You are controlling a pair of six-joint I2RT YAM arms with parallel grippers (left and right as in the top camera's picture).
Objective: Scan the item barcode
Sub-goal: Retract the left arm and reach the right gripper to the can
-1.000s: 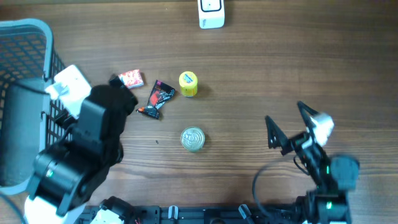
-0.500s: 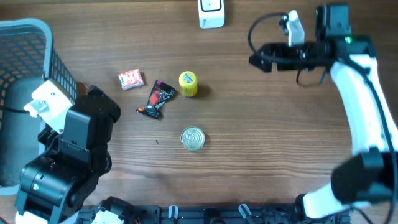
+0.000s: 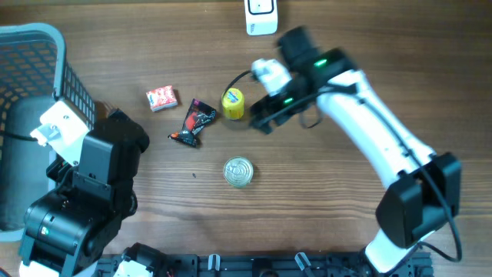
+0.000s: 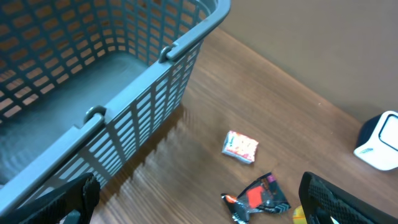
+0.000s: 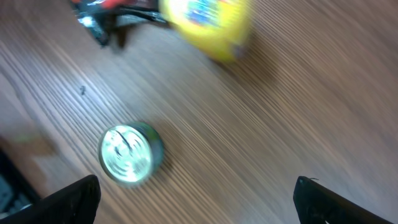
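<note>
1. Wood-grain table (image 3: 346, 231); grey plastic lattice basket (image 3: 31, 54); round ring-pull tin can (image 3: 239, 171); yellow cylindrical tub (image 3: 233, 104) mid-table; crinkled black-red wrapper (image 3: 194, 121); small red-white packet (image 3: 162, 98); boxy white scanner (image 3: 261, 17).
2. Left wrist and overhead: basket's inside. Right wrist only: can lid close up, tub blurred.
3. One of each item. Two grippers: right gripper (image 5: 196, 186) near tub, jaws wide, empty; left gripper (image 4: 199, 208) by basket, likewise.

Even, soft light; heavy motion blur in right wrist view.

table (image 3: 154, 46): matt wood grain; basket (image 4: 143, 106): grey plastic lattice; can (image 5: 126, 155): shiny metal lid
</note>
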